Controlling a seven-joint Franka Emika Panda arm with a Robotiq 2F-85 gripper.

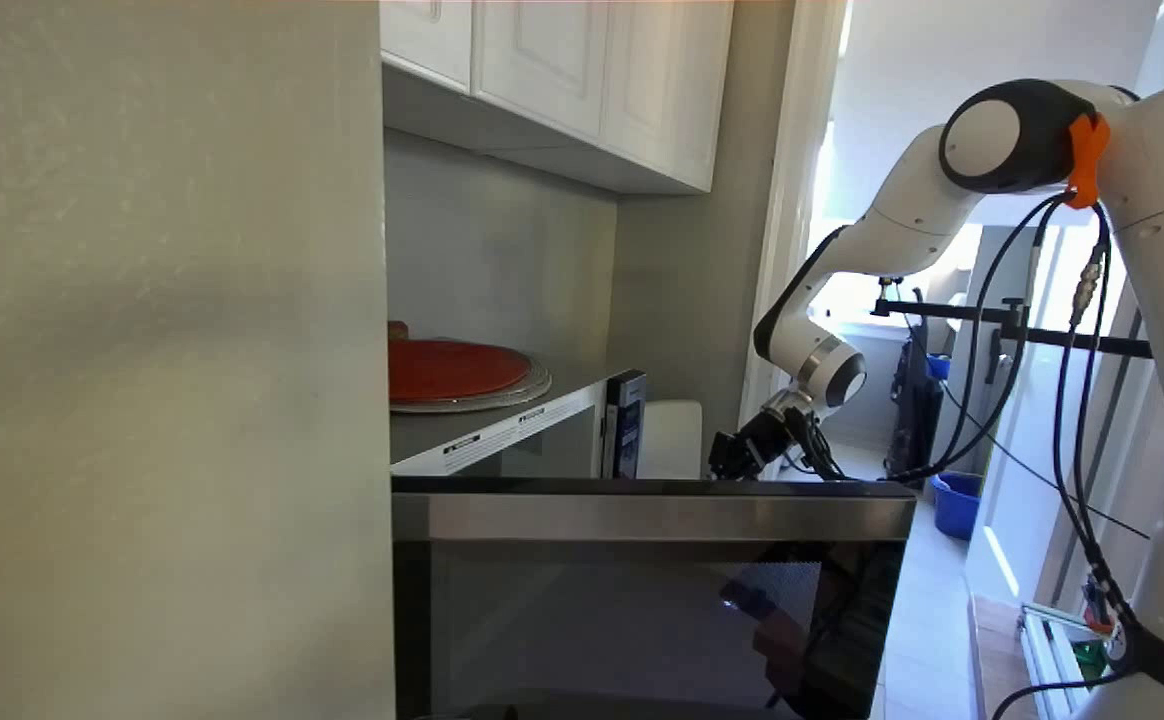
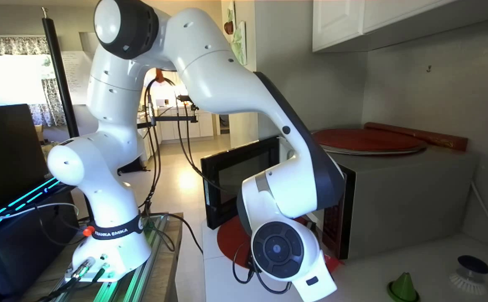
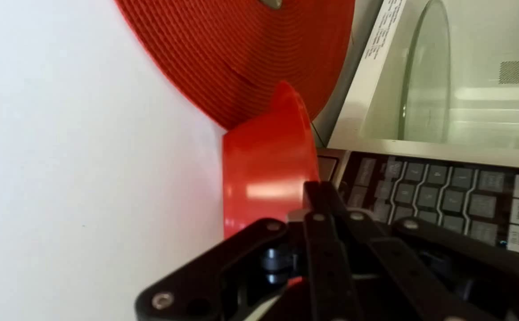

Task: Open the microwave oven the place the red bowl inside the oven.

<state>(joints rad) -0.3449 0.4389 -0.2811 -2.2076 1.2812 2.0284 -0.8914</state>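
Wrist view: end effector (image 3: 320, 186) drawn tight, seems to pinch rim of bowl (image 3: 266, 174); can't tell if bowl clears the tabletop (image 3: 108, 187). Keypad (image 3: 438, 196) just beside it. Cavity (image 3: 487, 111) lies up and right in frame, so sideways and higher, past the keypad; lift, then sideways shift looks due before going in. In an exterior view: door (image 1: 642, 620) stands open, end effector beyond it, on the keypad side. In an exterior view: microwave (image 2: 407, 201) at frame right; lone arm (image 2: 227, 79) mostly hides end effector and bowl.
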